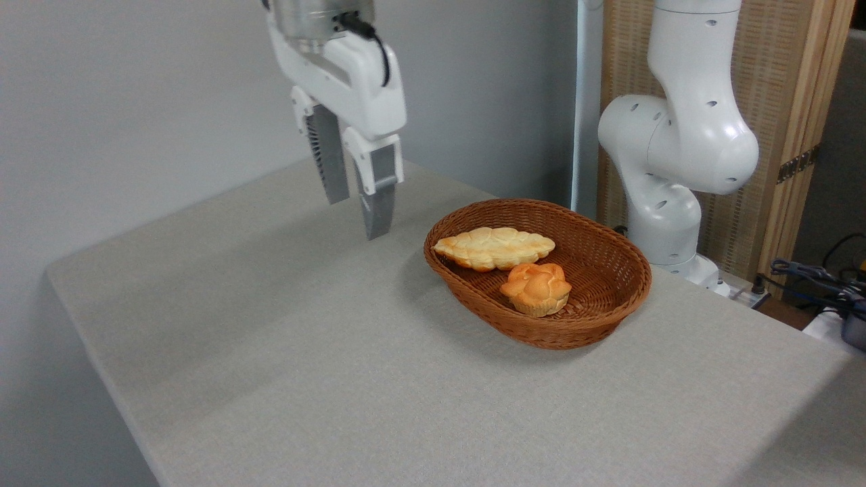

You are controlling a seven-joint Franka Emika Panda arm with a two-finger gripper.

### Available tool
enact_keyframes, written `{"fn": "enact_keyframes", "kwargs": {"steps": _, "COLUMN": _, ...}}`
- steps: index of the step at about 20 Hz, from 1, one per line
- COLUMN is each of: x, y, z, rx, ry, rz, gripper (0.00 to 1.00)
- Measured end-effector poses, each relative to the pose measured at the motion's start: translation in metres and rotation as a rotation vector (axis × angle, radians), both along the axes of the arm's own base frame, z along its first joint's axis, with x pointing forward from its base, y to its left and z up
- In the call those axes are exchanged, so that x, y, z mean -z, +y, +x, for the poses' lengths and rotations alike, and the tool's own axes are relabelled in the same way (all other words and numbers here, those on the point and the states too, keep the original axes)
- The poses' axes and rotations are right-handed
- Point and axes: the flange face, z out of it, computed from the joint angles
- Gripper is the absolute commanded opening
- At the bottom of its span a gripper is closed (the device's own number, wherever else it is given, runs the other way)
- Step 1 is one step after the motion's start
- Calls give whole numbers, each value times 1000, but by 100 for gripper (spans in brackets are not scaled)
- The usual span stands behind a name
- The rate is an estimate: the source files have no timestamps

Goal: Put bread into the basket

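The small orange-golden knotted bun (536, 289) rests inside the oval brown wicker basket (609, 260), beside a pale braided loaf (494, 247). The gripper (358, 216) hangs above the tabletop (284, 352), jaws apart, empty. Task appears complete.

A robotics lab: a white robot arm (676, 135) is bolted at the far edge of a cloth-covered counter (338, 379), right of the hand (358, 216). Further right, loose cables (812, 277) trail past a slatted wooden screen (791, 81). Plain grey walls (135, 101) stand behind.
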Motion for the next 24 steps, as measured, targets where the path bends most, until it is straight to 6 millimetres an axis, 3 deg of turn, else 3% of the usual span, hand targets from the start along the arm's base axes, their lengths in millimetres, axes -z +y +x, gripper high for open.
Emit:
{"fn": "enact_keyframes", "kwargs": {"steps": 4, "x": 1, "y": -11, "z": 4, "rx": -36, "ry": 3, "rz": 6, "gripper": 100}}
{"fn": "enact_keyframes", "kwargs": {"steps": 24, "x": -1, "y": 7, "z": 4, "rx": -78, "ry": -3, "rz": 83, "gripper": 100}}
